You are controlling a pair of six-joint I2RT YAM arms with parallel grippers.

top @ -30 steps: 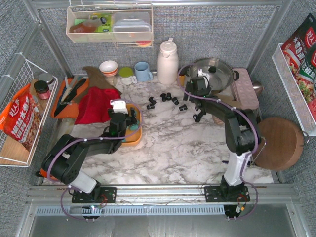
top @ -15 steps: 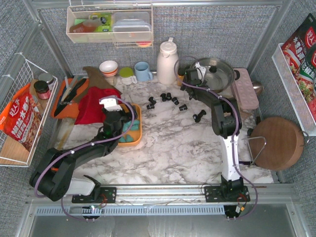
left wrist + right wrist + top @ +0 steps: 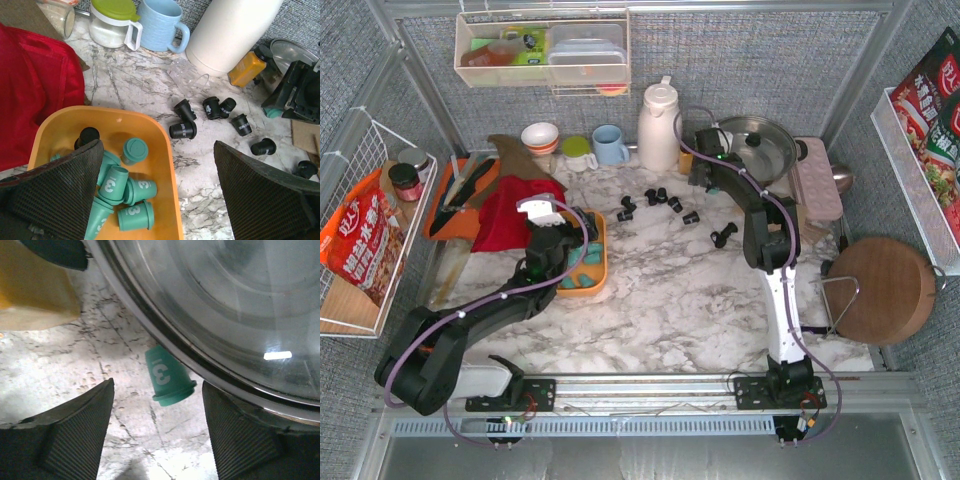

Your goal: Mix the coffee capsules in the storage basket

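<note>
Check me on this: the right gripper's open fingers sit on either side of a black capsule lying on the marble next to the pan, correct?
Not quite: the capsule between the right gripper's open fingers is teal-green, not black. The right wrist view shows it lying on the marble next to the pan, as you said.

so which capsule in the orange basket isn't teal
The lone black capsule at the far left of the storage basket; the rest showing in it are teal capsules.
</note>
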